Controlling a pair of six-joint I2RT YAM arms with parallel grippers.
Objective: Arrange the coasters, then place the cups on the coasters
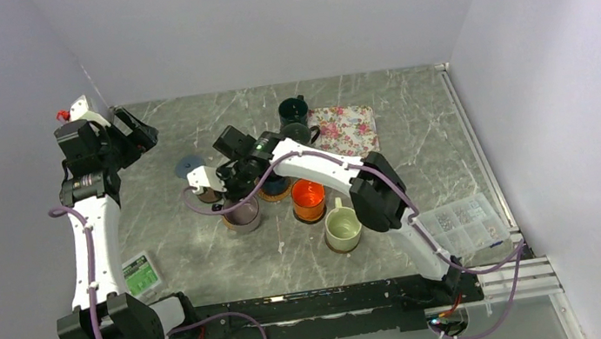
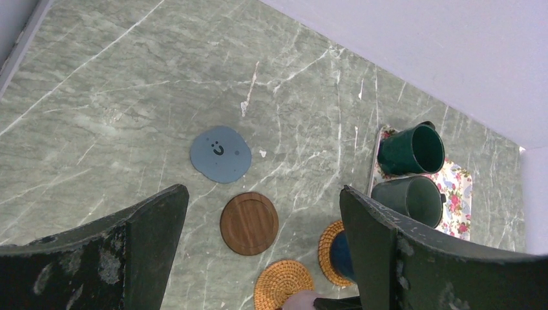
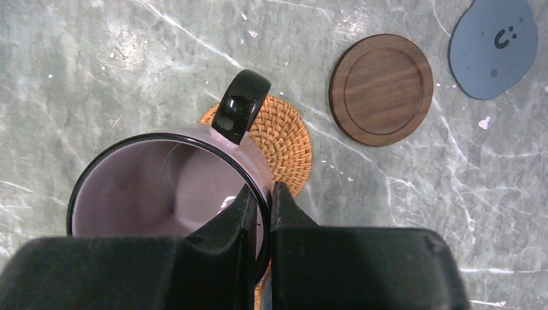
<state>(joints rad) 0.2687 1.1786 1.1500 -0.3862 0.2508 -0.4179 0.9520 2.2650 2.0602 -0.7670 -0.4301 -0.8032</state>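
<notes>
Right gripper [image 3: 262,194] pinches the mauve mug's [image 3: 148,187] rim; left gripper [image 2: 262,197] is wide open, empty. The mug should be centred on the woven coaster [image 3: 287,142] before releasing.

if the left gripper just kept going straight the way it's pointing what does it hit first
Most likely the dark brown coaster, which lies flat with nothing on it, almost centred between the open fingers of the left gripper. Depth is unclear, so it might touch bare table beside it.
</notes>
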